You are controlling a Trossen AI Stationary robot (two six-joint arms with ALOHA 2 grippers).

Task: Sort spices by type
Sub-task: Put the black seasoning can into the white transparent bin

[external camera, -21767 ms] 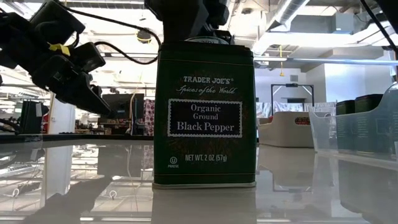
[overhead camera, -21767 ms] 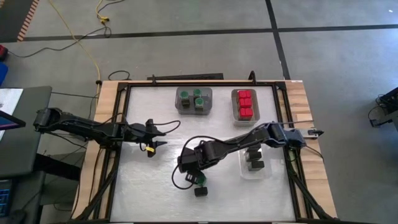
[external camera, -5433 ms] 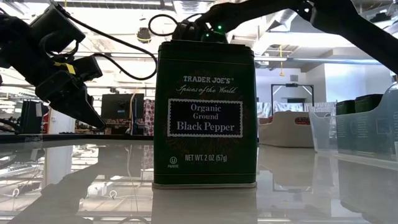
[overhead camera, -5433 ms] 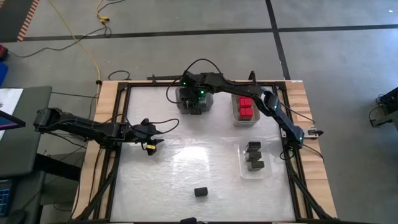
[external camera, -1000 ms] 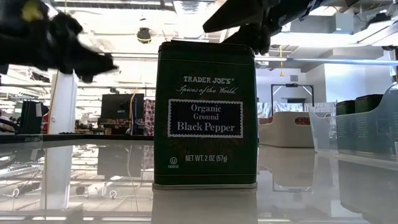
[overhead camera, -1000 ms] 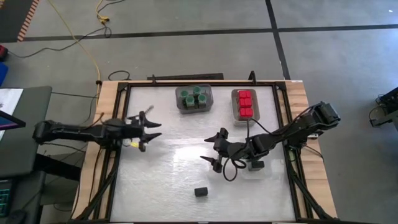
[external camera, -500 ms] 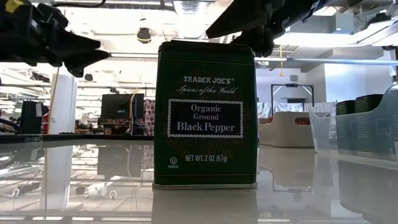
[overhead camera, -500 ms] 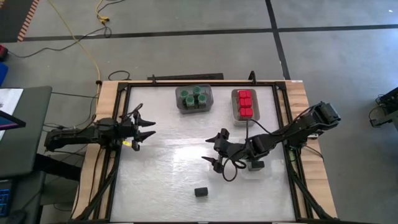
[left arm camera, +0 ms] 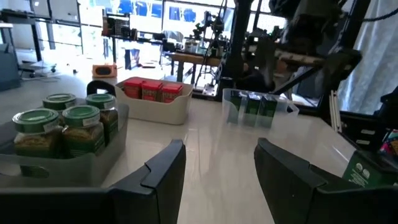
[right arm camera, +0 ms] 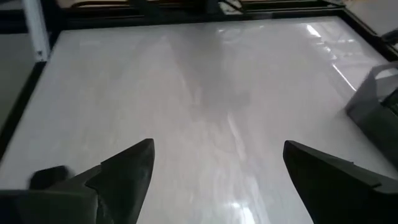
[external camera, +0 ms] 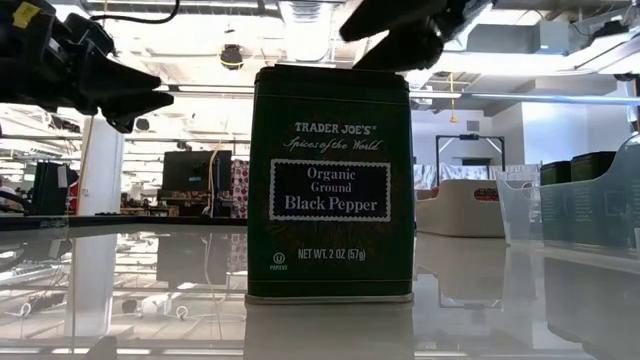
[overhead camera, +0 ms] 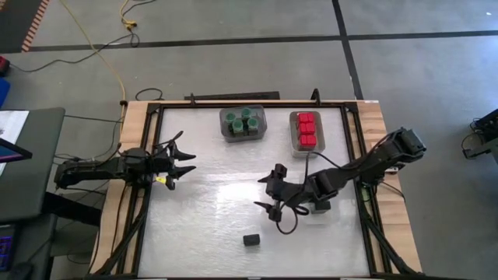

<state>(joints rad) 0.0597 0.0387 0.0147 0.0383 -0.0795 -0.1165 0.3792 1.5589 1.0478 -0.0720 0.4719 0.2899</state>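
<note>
High view shows our right pincer spread wide and empty (left pincer half open and empty, waiting at the tabletop edge), presumably aimed at the stray dark-green rectangular black-pepper tin.

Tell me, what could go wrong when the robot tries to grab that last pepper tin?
The black pepper tin stands alone, upright near the table's front edge; a bump from the open right hand could tip it or push it off.

The tray of dark tins lies under the right arm, so a low swing might knock it.

The open left hand waits far away at the left, so it probably won't get in the way.
</note>
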